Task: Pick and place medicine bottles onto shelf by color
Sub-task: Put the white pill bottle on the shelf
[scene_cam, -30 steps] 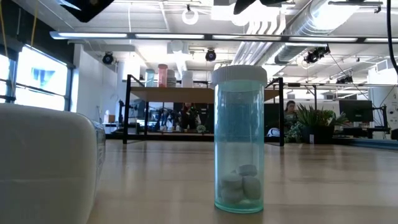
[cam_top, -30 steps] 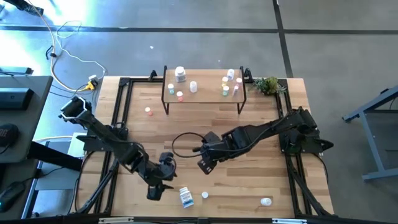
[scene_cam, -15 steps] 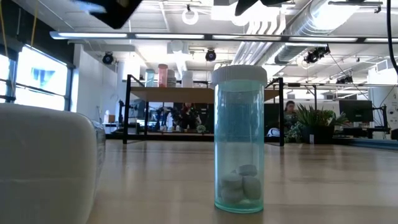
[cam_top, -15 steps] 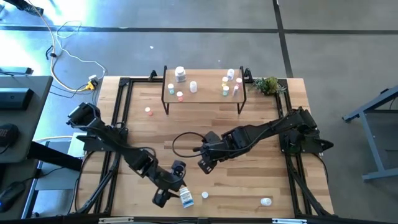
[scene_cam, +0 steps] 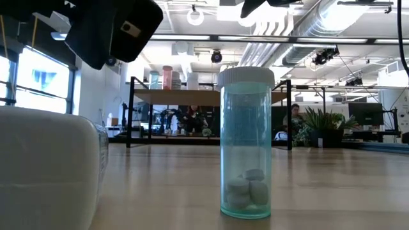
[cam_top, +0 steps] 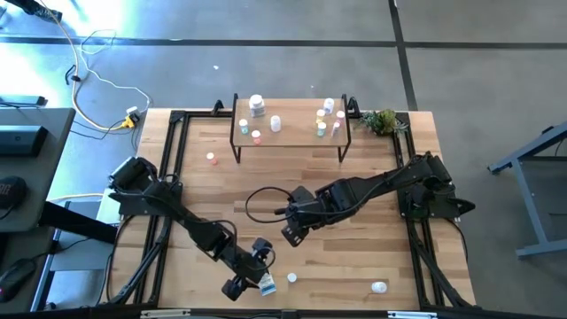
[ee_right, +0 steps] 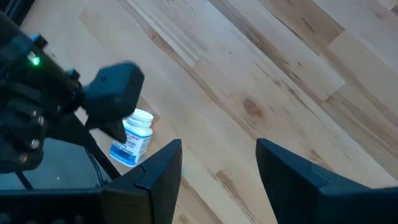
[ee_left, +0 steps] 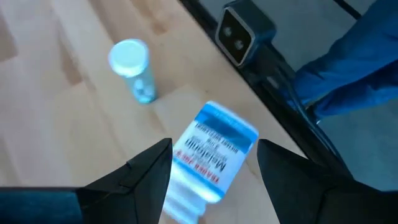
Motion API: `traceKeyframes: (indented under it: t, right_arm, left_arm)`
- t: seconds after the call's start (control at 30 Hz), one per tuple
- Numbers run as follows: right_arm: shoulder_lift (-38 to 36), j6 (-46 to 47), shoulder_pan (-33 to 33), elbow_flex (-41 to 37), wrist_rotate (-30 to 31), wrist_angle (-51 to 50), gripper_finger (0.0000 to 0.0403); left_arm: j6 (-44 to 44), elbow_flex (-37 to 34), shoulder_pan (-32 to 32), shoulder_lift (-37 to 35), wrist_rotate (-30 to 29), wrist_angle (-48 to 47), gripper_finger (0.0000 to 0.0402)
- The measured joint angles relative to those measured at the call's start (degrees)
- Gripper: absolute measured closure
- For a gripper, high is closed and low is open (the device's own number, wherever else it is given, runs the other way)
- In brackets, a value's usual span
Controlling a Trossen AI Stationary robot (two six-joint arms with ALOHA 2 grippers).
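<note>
Movement since the earlier frames belongs to the left arm alone: its left end effector [cam_top: 251,275] has swept from the bench's front-left toward the front edge and now sits right over the blue-labelled bottle [cam_top: 266,282] lying on its side there. In the low view the arm's dark housing has dropped into the upper left corner, where a second ago only its edge showed. The right arm has not shifted.

From the left wrist, the two dark fingers [ee_left: 149,177] stand wide apart with the blue-labelled bottle [ee_left: 211,155] lying between and just beyond them; nothing is gripped, and contact cannot be told. A small clear bottle with a white cap [ee_left: 134,68] stands upright nearby.

The right end effector [cam_top: 292,232] hovers mid-bench, fingers [ee_right: 155,177] spread and holding nothing.

The shelf [cam_top: 292,131] stands at the far side of the bench [cam_top: 376,213], carrying one group of medicine bottles [cam_top: 257,120] toward its left end and another toward its right. A pink-capped bottle [cam_top: 211,158] and a white bottle [cam_top: 378,286] stay loose on the bench.
</note>
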Motion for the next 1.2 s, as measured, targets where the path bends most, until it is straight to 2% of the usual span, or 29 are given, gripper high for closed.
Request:
traceKeyframes:
  t: [0.13,0.53,1.0,1.2]
  right_arm:
    - [0.0,0.9,0.0,0.0,1.4,0.0,0.0206]
    - [0.0,2.1,0.0,0.0,1.5,0.1,0.0206]
    - [0.0,2.1,0.0,0.0,1.5,0.1,0.0206]
    - [0.0,2.1,0.0,0.0,1.5,0.1,0.0206]
  left_arm:
    - [2.2,0.0,-1.0,1.4,0.0,3.2,0.0177]
    - [7.9,0.0,-2.0,4.6,-0.4,5.2,0.0177]
    - [14.4,0.1,-0.9,4.8,-1.7,5.7,0.0177]
    - [14.5,0.1,-0.5,4.9,1.5,5.7,0.0177]
